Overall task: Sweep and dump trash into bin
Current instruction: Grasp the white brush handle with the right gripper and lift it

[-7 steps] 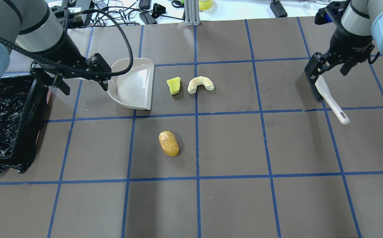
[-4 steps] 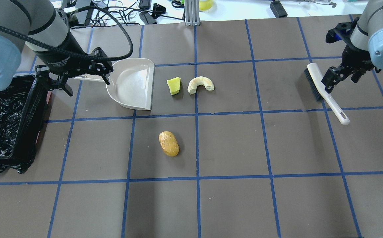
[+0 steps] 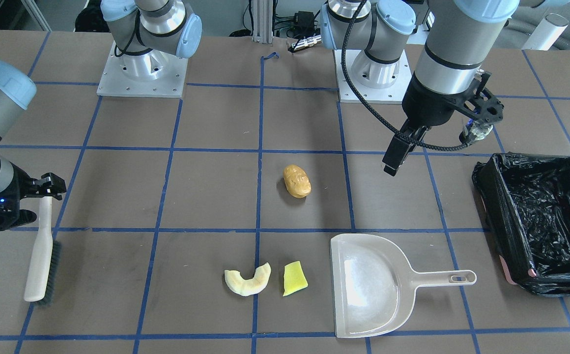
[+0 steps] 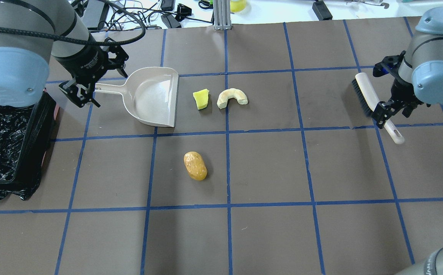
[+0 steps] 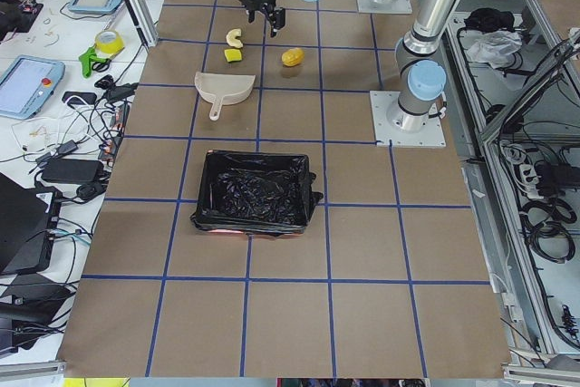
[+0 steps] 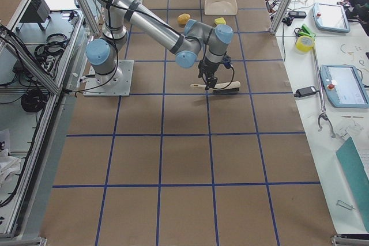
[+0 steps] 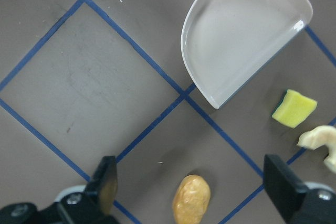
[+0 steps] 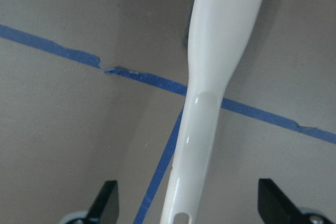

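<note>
Potato lump: The golden-brown lump [image 4: 195,166] lies on the table [image 4: 267,236], closest to the robot. It sits alone in a square of blue tape lines. It is well apart from the other two bits of trash.

Bin: The pink bin [image 3: 490,206] with the shiny black bag stands at the robot's left end of the table. It is well apart from all three bits of trash.

Brush: The brush [image 4: 366,91] lies flat on the table at the robot's right end. It has a white handle and dark bristles.

Right gripper: The right gripper [image 4: 392,110] is low over the brush handle. Its jaws are wide apart, one on each side of the handle. They do not touch it in the wrist view.

Wedge: The yellow-green wedge [image 4: 201,99] lies just beside the wide mouth of the dustpan.

Crescent slice: The pale curved slice [image 4: 232,97] lies near the wedge, on the side away from the dustpan.

Dustpan: The beige dustpan [image 4: 152,99] lies flat on the table. Its handle points toward the bin.

Left gripper: The left gripper [image 4: 106,88] hangs up in the air, over the dustpan handle in the overhead view. Its jaws are wide apart and hold nothing.
</note>
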You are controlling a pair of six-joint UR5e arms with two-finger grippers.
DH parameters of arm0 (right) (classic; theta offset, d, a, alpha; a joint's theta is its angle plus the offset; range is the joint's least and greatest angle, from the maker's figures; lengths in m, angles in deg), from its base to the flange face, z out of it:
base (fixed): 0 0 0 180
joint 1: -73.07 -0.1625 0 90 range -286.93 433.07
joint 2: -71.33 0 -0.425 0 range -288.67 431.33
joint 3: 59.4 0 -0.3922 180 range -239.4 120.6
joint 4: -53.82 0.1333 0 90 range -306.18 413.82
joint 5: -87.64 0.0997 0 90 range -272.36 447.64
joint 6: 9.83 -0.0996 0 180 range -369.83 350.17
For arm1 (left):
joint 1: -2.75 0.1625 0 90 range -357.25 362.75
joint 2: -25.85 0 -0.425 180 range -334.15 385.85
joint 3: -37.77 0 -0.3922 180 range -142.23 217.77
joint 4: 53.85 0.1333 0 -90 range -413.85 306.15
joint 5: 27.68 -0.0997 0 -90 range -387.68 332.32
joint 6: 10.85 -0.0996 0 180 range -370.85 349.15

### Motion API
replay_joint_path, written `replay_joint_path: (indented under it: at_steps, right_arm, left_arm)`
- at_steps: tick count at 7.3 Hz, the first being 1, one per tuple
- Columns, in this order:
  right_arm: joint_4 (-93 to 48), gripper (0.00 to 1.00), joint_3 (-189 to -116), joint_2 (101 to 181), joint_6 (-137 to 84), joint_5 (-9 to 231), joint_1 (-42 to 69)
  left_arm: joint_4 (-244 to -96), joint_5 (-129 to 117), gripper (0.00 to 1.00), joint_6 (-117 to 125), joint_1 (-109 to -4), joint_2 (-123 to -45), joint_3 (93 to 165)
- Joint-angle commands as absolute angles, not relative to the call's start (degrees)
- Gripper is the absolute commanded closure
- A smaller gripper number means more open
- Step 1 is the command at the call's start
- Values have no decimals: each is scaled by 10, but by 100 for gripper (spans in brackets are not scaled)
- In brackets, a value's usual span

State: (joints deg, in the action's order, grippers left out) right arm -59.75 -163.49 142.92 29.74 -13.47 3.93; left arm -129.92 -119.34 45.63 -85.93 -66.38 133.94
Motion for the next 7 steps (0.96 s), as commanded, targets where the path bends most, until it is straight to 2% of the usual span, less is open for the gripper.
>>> replay_joint_path:
  at_steps: [1, 2, 3, 4, 5, 7]
  right_arm:
    - [-606, 7, -1670, 1430, 295, -137, 57]
    - [-607, 12, -1668, 1431, 295, -137, 57]
    - [-607, 28, -1668, 1431, 290, -137, 57]
    - [-605, 51, -1668, 1431, 283, -135, 57]
    - [-604, 65, -1667, 1431, 274, -131, 57]
    - [-601, 84, -1658, 1432, 268, -127, 58]
  left_arm:
    - [-1285, -1196, 0, 559, -843, -691, 1349]
    - [-1234, -1200, 0, 553, -832, -704, 1349]
    - [-1187, -1200, 0, 561, -825, -716, 1353]
    - [-1181, -1201, 0, 553, -824, -722, 1354]
    - [-1182, -1200, 0, 560, -818, -725, 1354]
    - [-1180, -1200, 0, 593, -783, -757, 1348]
